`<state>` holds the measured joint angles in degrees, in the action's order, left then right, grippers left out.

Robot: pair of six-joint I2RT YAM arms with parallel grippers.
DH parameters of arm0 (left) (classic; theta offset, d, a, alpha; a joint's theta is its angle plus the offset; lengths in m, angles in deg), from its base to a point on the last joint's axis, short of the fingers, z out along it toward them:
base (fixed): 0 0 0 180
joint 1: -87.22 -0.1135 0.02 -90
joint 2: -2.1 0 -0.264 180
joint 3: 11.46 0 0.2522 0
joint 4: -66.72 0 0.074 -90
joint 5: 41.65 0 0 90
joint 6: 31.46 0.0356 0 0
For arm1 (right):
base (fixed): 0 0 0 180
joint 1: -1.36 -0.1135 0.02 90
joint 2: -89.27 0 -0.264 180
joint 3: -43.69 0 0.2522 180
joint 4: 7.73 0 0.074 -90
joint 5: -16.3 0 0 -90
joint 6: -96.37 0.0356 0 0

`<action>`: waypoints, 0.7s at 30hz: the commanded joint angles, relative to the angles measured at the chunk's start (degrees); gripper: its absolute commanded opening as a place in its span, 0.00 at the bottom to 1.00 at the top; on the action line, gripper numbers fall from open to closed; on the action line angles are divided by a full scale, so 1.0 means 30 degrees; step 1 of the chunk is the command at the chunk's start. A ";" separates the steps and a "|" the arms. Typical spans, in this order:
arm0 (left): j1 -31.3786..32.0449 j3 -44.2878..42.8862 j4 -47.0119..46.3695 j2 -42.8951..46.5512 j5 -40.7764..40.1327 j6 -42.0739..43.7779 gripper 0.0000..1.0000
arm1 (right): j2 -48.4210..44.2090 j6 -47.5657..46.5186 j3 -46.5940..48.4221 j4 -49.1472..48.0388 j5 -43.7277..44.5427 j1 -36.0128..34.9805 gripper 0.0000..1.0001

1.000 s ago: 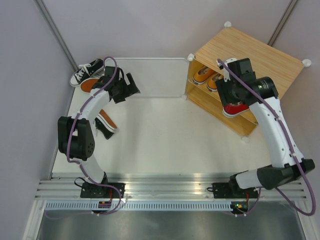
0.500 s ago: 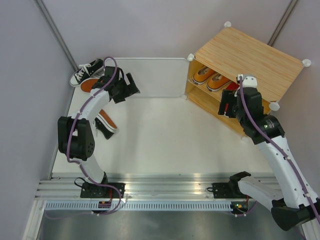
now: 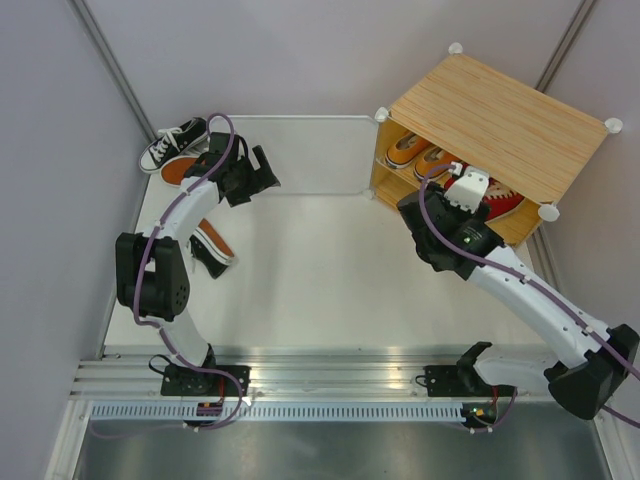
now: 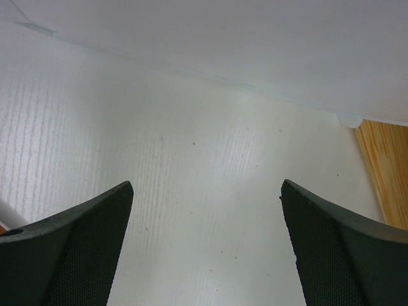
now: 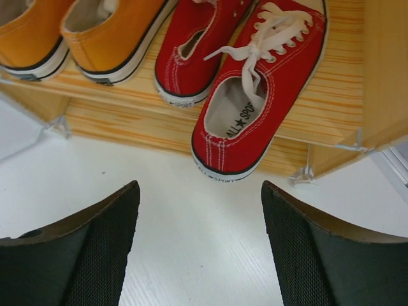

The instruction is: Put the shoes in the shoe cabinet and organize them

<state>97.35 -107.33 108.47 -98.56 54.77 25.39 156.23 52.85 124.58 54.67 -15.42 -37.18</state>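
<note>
At the far-left corner of the desk (image 3: 320, 260) lies a black sneaker (image 3: 178, 138). Its long axis runs diagonally from near-left to far-right. Just beside it, on the near side, an overturned shoe (image 3: 180, 170) shows its orange-brown outsole. A third shoe (image 3: 212, 245), black with an orange-brown sole, lies nearer the bases and is partly hidden by the left arm. Its long axis runs from far-left to near-right.

The left pincer (image 3: 262, 168) hangs to the right of these three shoes. Its fingers are spread wide and hold nothing. The left wrist view shows only bare desk, the frosted door panel, a corner of the cabinet and a sliver of a shoe at the left edge, so the pincer faces away from the shoes. The frosted door panel (image 3: 300, 150) stands upright on the desk between this pincer and the shoe cabinet (image 3: 500, 105).

The cabinet stands at the far right. On its shelf (image 5: 331, 121) the orange pair (image 5: 95, 32) sits on the left and the red pair (image 5: 255, 95) on the right, heels outward. The heel of the right-hand red shoe appears to overhang the shelf's front edge. The right pincer (image 5: 199, 191) hangs just before the red pair, fingers spread, holding nothing.

The loose shoes lie well apart from the right pincer. The left arm is nearer. To reach them, the left pincer probably must turn leftward and set its fingers across a shoe's long axis.
</note>
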 commanded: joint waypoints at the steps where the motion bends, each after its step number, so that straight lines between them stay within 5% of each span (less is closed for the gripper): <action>1: -0.0037 -0.0346 -0.0218 0.0770 0.0176 -0.0084 1.00 | 0.0296 0.2814 0.0620 0.1392 0.3715 -0.0101 0.81; 6: -0.0037 -0.0317 -0.0218 0.0859 0.0234 -0.0172 1.00 | 0.0620 0.4484 0.0006 0.1219 0.5209 -0.0101 0.80; 21: -0.0037 -0.0141 -0.0306 0.1298 0.0586 -0.0406 1.00 | 0.2377 0.2057 -0.1721 -0.3232 0.5095 0.1568 0.77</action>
<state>97.35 -107.33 108.45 -97.40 55.05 25.37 163.33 61.25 120.75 50.76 -1.26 -33.36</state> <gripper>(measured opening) 0.994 0.770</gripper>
